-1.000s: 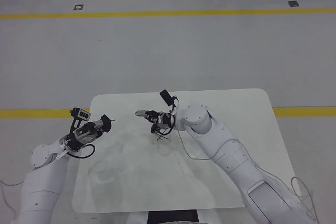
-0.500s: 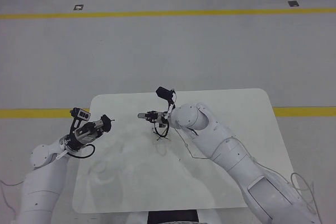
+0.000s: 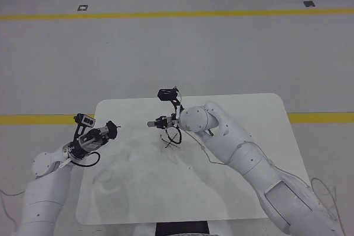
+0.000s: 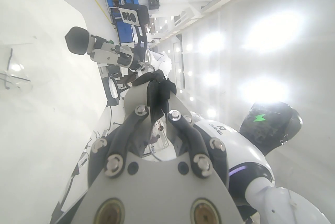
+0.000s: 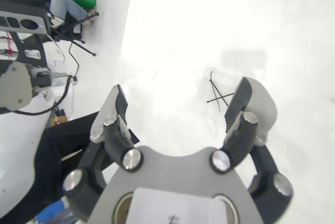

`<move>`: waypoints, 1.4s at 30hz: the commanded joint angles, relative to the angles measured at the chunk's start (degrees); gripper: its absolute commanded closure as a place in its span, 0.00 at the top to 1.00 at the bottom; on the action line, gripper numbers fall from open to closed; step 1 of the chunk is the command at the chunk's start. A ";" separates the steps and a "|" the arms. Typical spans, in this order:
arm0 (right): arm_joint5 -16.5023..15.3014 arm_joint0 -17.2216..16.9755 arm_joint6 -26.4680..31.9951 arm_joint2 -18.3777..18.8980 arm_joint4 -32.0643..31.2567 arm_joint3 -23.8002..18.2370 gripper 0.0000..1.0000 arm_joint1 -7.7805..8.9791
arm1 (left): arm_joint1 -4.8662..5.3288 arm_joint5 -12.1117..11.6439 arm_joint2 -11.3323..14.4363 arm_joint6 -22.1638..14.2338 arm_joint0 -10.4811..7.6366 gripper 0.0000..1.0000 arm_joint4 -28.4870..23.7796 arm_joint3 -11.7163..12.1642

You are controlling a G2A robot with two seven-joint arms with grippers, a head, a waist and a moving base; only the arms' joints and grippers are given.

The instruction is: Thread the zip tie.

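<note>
The black zip ties (image 3: 171,139) lie crossed on a clear sheet (image 5: 205,87), in the far half of the table (image 3: 242,177), about the middle of its width. At the table's left edge, the left gripper (image 4: 157,89) has its fingers pressed together on a black thing. Above the table, just beside the zip ties, the right gripper (image 5: 180,91) has its fingers wide apart and holds nothing.

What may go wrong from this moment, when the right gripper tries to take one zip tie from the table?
1. The zip ties lie crossed on a clear sheet. The open right gripper might pinch two at once, or drag the sheet along.
2. They are thin and flat on the table, so the fingers may slide over them.
3. The left gripper is shut near the table's edge, apart from the ties and holding a black thing still for the threading.
</note>
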 commanded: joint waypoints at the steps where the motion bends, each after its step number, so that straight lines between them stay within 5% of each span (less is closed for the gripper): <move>1: -2.41 0.93 2.67 -0.66 -1.98 -0.07 1.00 0.14 | 0.00 0.00 0.00 0.00 0.00 0.00 0.00 0.00; 7: -10.35 3.13 6.81 -4.29 -8.60 0.10 1.00 0.01 | 0.00 0.00 0.00 0.00 0.00 0.00 0.00 0.00; 17: -10.75 3.11 6.98 -4.52 -8.82 0.20 1.00 -0.01 | 0.00 0.00 0.00 0.00 0.00 0.00 0.00 0.00; 25: -17.13 5.43 9.93 -11.50 -25.02 -1.20 1.00 -0.58 | 0.00 0.00 0.00 0.00 0.00 0.00 0.00 0.00; 34: -24.19 8.29 12.08 -18.10 -29.50 3.07 1.00 -3.94 | 0.00 0.00 0.00 0.00 0.00 0.00 0.00 0.00; 42: -24.19 8.29 12.08 -18.10 -29.50 3.07 1.00 -3.94 | 0.00 0.00 0.00 0.00 0.00 0.00 0.00 0.00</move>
